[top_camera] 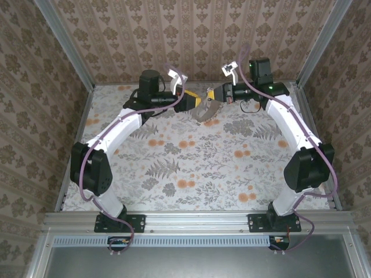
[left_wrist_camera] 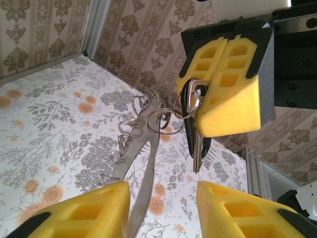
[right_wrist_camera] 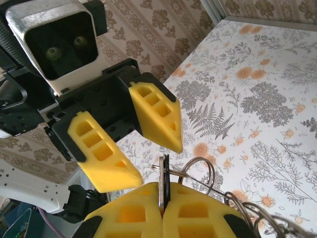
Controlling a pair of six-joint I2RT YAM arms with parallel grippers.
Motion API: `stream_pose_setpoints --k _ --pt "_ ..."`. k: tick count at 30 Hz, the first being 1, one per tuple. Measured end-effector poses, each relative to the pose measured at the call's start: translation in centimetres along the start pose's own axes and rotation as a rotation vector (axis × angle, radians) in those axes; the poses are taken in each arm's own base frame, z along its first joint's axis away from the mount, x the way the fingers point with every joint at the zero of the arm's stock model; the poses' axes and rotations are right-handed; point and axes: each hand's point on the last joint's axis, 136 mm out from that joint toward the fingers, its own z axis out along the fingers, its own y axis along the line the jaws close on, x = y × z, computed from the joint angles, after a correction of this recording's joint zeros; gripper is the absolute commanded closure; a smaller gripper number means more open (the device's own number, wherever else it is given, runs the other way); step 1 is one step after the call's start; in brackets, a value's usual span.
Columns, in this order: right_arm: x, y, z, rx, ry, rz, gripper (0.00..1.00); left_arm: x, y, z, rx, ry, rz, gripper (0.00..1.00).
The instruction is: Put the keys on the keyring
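Observation:
Both grippers meet above the far middle of the table. My right gripper (right_wrist_camera: pixel 163 210) is shut on the keys (right_wrist_camera: pixel 164 181), whose dark heads and pale metal blade stick out between its yellow pads. In the left wrist view the keys (left_wrist_camera: pixel 196 141) hang from the right gripper (left_wrist_camera: pixel 220 84), threaded on the wire keyring (left_wrist_camera: pixel 167 114). A grey-tan strap (left_wrist_camera: pixel 143 173) hangs from the keyring and passes beside one left finger. My left gripper (left_wrist_camera: pixel 163 213) stands open just short of the keys, its fingers (right_wrist_camera: pixel 104 153) apart with nothing gripped.
The floral tablecloth (top_camera: pixel 191 168) covers the table, with patterned walls on three sides and a metal rail (top_camera: pixel 197 220) at the near edge. The strap (top_camera: pixel 204 112) dangles below the two grippers toward the cloth.

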Motion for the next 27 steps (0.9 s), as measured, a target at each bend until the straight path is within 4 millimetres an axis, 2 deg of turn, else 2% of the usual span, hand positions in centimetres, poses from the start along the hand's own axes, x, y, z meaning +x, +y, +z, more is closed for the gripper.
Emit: stream_pose_setpoints --k 9,14,23,27 --pt "1.1 -3.2 1.7 0.028 0.040 0.070 1.00 0.0 2.5 -2.8 -0.090 -0.043 -0.047 0.52" --pt "1.4 -5.9 3.3 0.044 0.060 0.113 1.00 -0.3 3.2 -4.2 -0.132 -0.070 -0.057 0.49" --pt "0.0 -10.9 6.2 0.075 0.063 0.158 1.00 -0.5 3.7 -4.9 -0.152 -0.086 -0.063 0.49" --pt "0.3 -12.8 7.0 0.087 0.070 0.189 1.00 -0.5 3.9 -5.0 -0.157 -0.088 -0.068 0.49"
